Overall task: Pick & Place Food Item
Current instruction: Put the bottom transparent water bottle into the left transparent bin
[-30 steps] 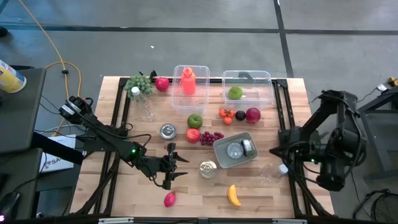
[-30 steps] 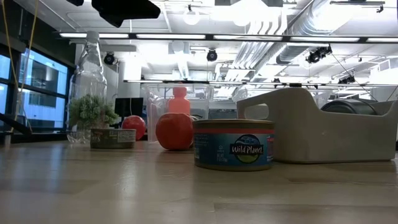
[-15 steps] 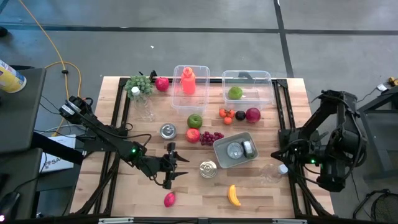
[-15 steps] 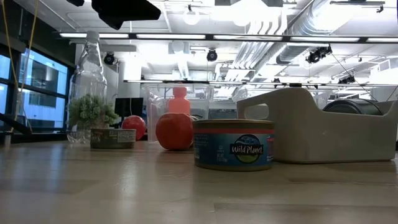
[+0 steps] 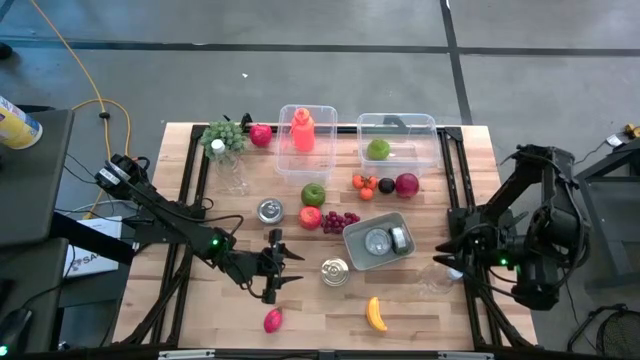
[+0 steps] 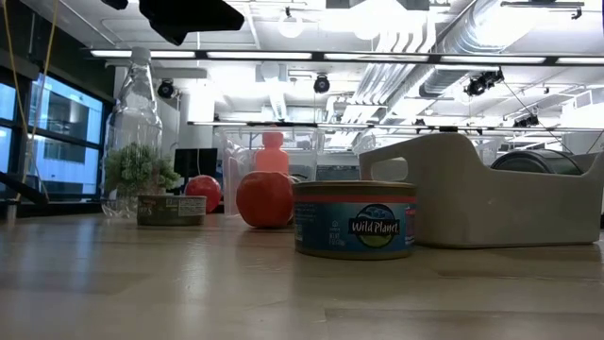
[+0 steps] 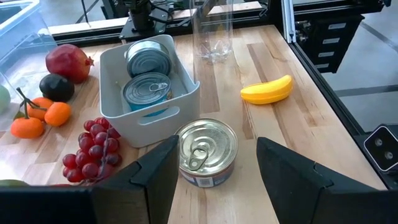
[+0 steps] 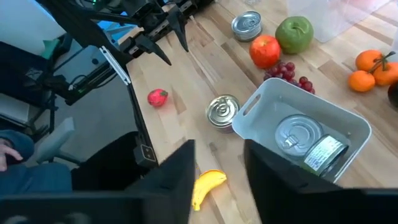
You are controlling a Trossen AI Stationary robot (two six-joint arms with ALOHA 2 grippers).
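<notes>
**Tabletop stock, both grippers empty**

High view. Left gripper (image 5: 279, 265): well above the wooden table (image 5: 200, 300), fingers spread wide, holding nothing, pointed toward the tin can (image 5: 335, 272). Right gripper (image 5: 447, 262): at the table's right edge, well apart from the food; finger spacing not clear here. Grey bin (image 5: 378, 241): holds two cans, sits just beyond the tin can. Banana (image 5: 375, 314) and a small pink-red fruit (image 5: 272, 320): near the front edge. Also listed: red apple (image 5: 310, 216) touching grapes (image 5: 341, 219), green apple (image 5: 313, 194), second can (image 5: 269, 210), two clear tubs (image 5: 397, 140) at the back.

Low view. Tin can (image 6: 354, 219) upright at centre, blue label; grey bin (image 6: 472, 194) beside it; red apple (image 6: 265, 198) behind; clear bottle (image 6: 138, 113) at far left.

Left wrist view. Fingers (image 7: 152, 180) wide apart, the tin can (image 7: 207, 151) seen between them, untouched. Banana (image 7: 267, 89) near a clear bottle (image 7: 213, 31).

Right wrist view. Fingers (image 8: 171, 180) parted, nothing between them. Bin (image 8: 308, 134), tin can (image 8: 222, 110) and banana (image 8: 207, 185) lie below; the left gripper (image 8: 163, 32) shows farther off.
</notes>
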